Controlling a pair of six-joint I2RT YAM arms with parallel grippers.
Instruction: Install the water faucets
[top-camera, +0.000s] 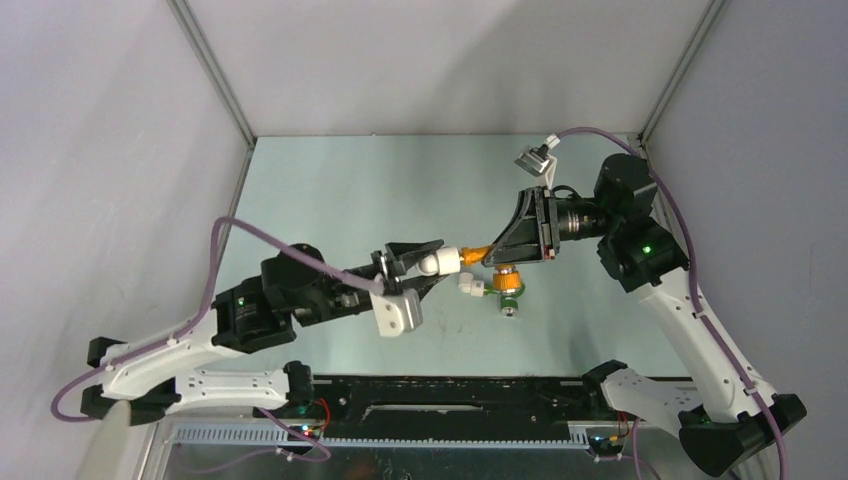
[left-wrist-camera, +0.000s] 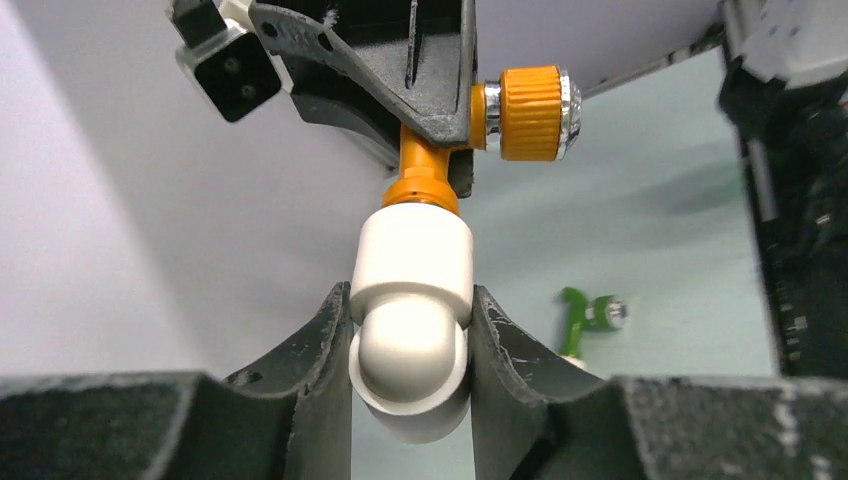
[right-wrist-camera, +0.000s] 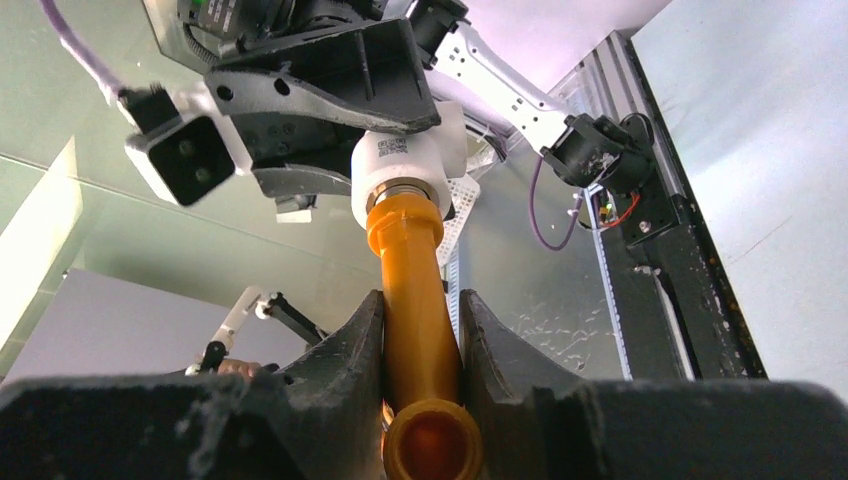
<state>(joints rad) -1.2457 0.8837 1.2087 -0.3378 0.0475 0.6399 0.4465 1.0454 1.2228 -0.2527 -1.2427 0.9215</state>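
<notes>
Left wrist view: the left gripper (left-wrist-camera: 410, 305) has its two black, scuffed, wedge-shaped fingers (left-wrist-camera: 320, 380) drawn in close, pressing both sides of a white elbow fitting (left-wrist-camera: 412, 265). The fitting is smooth, glossy plastic, with a rounded bend low between the pads and a straight cylindrical socket pointing to 12 o'clock. The ringed collar of the orange faucet (left-wrist-camera: 530, 113) meets the socket's mouth. The faucet's knob is a finely ribbed orange cylinder with a bright chrome cap, and it juts out to 3 o'clock.

In the right wrist view, the right gripper (right-wrist-camera: 420, 300) is closed to a narrow gap on the orange faucet's spout, a smooth matte tube. Each dark, scratched finger (right-wrist-camera: 345, 360) touches one side of it. The spout's round open mouth shows at 6 o'clock. Its other end runs to 12 o'clock into the white socket, where a metal ring shows at the rim.

From the top external view, the two pieces are held end to end above the pale green table (top-camera: 350, 200). The left gripper is at their 9 o'clock and the right gripper at their 3 o'clock. The green faucet (top-camera: 505, 298) lies on the table at 6 o'clock of the right gripper, with its chrome tip towards the near edge. A second white elbow (top-camera: 470, 288) lies just beside it at its 9 o'clock.
</notes>
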